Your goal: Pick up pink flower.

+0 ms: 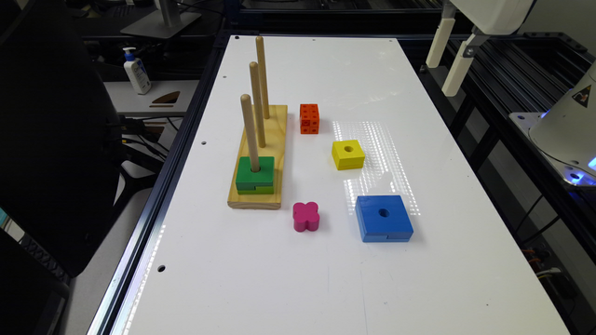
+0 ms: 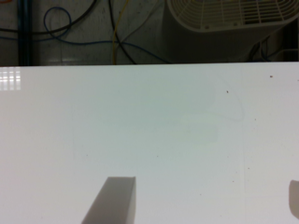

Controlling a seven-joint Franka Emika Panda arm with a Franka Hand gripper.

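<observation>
The flower (image 1: 306,216) sits flat on the white table (image 1: 326,288), in the near half. It lies just beside the near end of the wooden peg base (image 1: 274,139), toward the exterior view's right, with the blue block (image 1: 383,217) near it on the other side and clear of it. I judge it a light, stiff piece of painted wood, not fragile, though the smooth paint could slip. The lobed outline matters: I would close the fingers across two opposite notches, or flat across two lobes, low on the sides, coming straight down from above.

The gripper (image 1: 455,56) hangs high at the far right, over the table near its edge, well apart from the flower. In the wrist view I see two fingers, one (image 2: 112,200) and the other (image 2: 294,198), set wide apart over bare table, holding nothing.

As for holders, the nearest of the three pegs carries a green block (image 1: 254,176); the other two pegs stand bare. The yellow cube (image 1: 348,154) and orange cube (image 1: 309,118) lie loose farther back.
</observation>
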